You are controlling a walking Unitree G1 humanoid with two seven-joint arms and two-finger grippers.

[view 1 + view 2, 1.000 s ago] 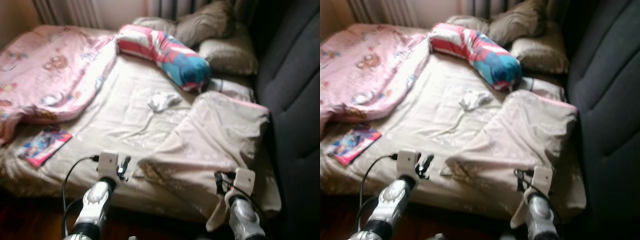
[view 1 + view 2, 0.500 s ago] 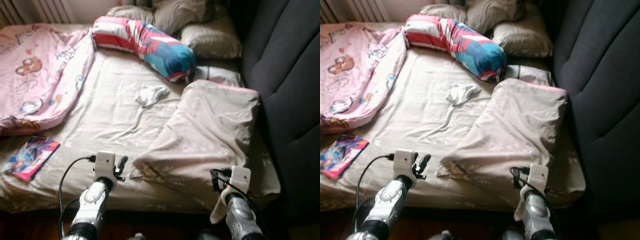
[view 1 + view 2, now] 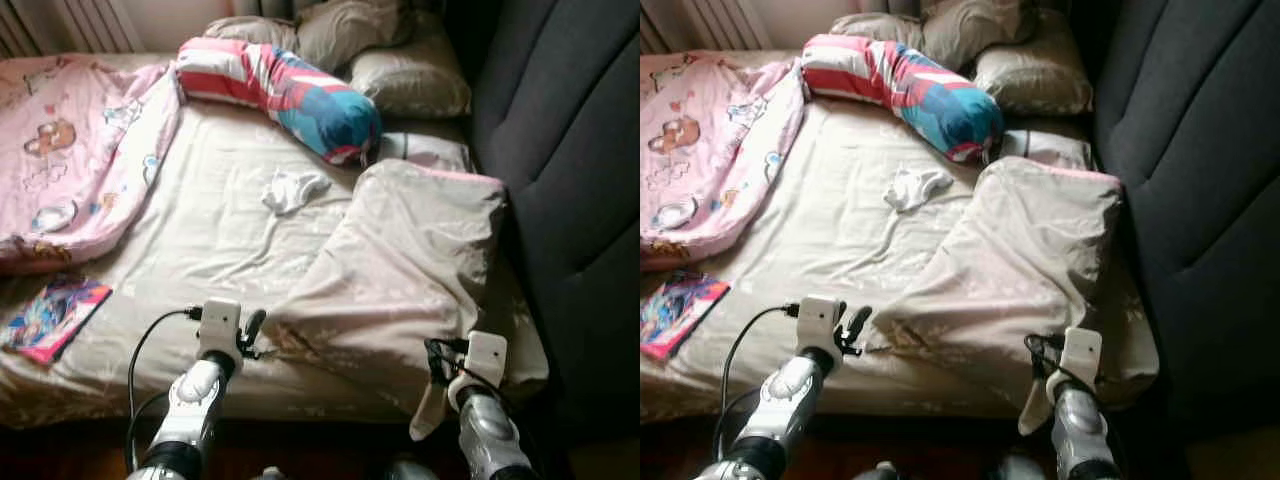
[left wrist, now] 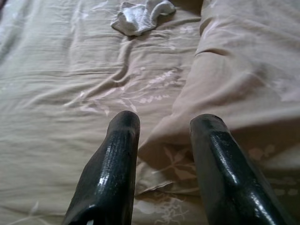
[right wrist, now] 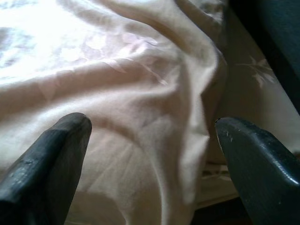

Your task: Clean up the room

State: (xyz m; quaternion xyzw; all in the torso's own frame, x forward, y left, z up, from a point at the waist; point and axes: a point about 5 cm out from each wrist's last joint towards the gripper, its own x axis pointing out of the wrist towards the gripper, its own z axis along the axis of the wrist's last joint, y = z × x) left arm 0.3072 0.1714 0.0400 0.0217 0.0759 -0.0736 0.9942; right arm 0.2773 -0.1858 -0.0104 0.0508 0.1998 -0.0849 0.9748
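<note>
A beige blanket lies folded back over the right half of the bed, its corner hanging at the front edge. My left gripper hovers open at the blanket's lower left corner, one finger on each side of the fold. My right gripper stands open over the blanket's hanging right corner near the front edge. A small white cloth lies crumpled mid-bed. A colourful book rests near the left front edge.
A pink printed blanket covers the bed's far left. A striped red and blue bolster and grey pillows sit at the head. A dark upholstered wall closes the right side. Dark floor lies below the bed's front edge.
The camera has shifted, so the whole scene slid left. My left gripper has come closer to the blanket's corner. The right gripper stays at the hanging corner.
</note>
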